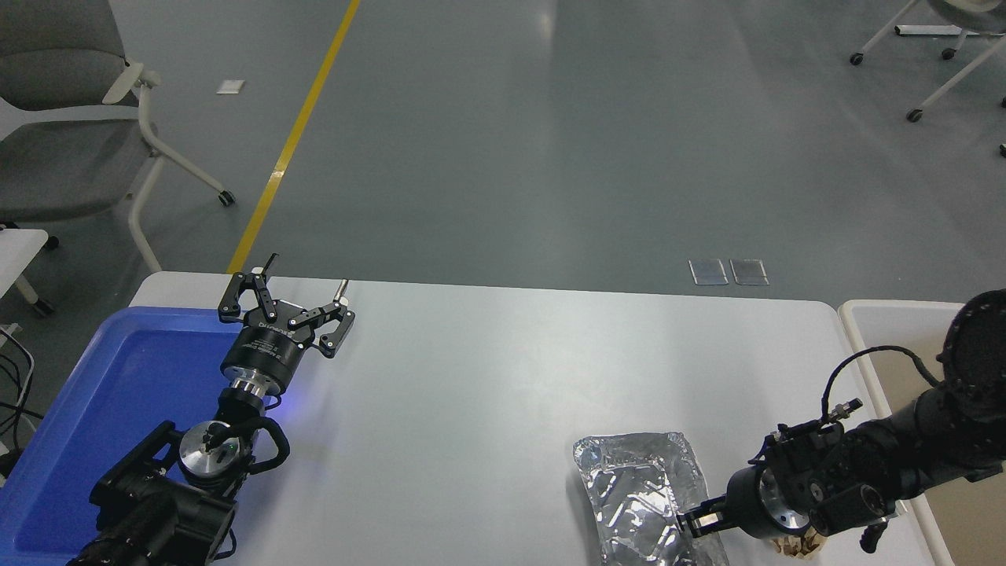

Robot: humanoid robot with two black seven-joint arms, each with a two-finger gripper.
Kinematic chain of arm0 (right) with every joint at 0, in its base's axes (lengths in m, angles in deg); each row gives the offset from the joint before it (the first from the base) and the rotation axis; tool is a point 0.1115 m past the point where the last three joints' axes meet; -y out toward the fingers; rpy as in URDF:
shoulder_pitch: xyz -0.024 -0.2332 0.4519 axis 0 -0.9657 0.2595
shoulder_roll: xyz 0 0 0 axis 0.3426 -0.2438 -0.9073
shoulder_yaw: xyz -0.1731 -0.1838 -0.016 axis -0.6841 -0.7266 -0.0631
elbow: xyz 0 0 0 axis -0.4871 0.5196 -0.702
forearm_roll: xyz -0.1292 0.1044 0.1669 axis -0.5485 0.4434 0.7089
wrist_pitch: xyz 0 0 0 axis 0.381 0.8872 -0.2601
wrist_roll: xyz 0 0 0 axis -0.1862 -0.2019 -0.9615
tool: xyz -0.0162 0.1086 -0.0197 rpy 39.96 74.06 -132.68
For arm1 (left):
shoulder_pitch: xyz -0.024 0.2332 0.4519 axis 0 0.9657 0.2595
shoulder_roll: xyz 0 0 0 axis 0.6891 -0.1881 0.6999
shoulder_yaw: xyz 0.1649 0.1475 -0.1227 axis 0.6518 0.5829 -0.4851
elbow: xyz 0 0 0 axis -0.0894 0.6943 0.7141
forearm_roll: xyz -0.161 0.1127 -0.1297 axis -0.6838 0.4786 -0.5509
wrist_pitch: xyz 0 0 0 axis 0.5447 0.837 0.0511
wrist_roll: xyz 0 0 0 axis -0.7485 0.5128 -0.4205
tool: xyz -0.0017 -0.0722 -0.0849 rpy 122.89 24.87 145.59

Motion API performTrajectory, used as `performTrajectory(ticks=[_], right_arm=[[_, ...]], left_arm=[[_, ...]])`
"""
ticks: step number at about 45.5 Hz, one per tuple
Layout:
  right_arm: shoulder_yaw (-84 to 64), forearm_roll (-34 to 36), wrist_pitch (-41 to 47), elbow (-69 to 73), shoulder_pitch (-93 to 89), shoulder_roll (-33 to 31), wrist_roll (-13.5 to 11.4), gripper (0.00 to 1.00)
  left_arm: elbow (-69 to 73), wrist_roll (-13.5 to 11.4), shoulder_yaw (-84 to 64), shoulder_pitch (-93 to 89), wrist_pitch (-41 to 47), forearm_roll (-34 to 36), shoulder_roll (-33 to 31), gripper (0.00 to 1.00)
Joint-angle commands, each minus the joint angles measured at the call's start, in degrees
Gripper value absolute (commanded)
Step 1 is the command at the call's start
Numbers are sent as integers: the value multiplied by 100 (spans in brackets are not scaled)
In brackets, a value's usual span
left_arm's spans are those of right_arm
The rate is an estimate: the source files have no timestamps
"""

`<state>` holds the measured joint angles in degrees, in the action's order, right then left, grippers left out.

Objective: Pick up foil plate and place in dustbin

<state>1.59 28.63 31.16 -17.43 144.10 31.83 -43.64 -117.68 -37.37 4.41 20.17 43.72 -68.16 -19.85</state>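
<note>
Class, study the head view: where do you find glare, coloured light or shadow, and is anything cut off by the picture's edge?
Head view: sharp throughout; soft ceiling glare on the grey floor; the foil plate sparkles with broken highlights; a blue glow on the white table beside the left arm, near the blue tray; the plate's near end runs off the bottom edge.

Lab or test hall: grey floor (550, 141) with yellow line (295, 134), wheeled office chair (71, 118), white table (487, 369).

A single head view looks forward and down from high on the robot's side, taking in the white table (487, 369) from its near part to its far edge and the grey floor (550, 141) beyond.
</note>
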Motion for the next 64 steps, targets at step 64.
performTrajectory(ticks=[64], right_arm=[[-691, -78, 4879, 2151, 6771, -1326, 621, 0]], left_arm=[[5, -6, 0, 0, 0, 0, 0, 99]])
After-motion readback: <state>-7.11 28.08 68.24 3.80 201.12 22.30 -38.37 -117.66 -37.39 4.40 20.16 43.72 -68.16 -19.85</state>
